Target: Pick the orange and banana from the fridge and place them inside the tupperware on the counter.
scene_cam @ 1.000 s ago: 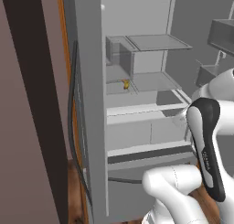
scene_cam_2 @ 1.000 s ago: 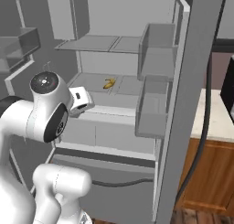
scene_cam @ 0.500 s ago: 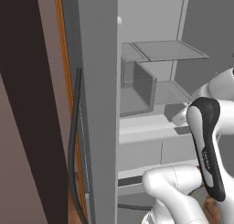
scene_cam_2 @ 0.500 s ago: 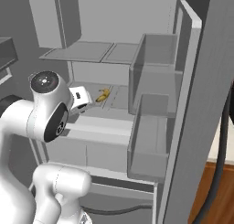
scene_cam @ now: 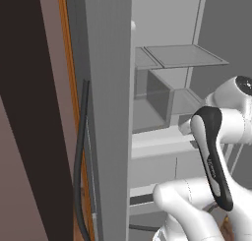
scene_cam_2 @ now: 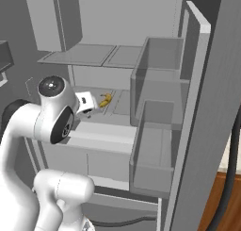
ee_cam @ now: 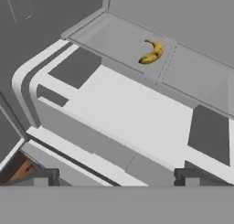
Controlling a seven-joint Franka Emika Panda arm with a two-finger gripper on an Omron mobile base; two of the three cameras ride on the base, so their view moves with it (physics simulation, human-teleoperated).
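— Where is the white jointed robot arm [scene_cam_2: 33, 131]?

— It rises from the base, bends at a dark-capped elbow, and reaches forward with its white hand [scene_cam_2: 86, 103] tilted downward.

— And the two-finger gripper with small dark tips [ee_cam: 116, 175]?

— Its jaws stand spread wide apart, the dark fingertips [ee_cam: 43, 176] at opposite sides, with nothing between them.

Apart from "Franka" on the arm's black strip, no lettering, label, brand, number or sign can be read on any surface, in any of the three views.
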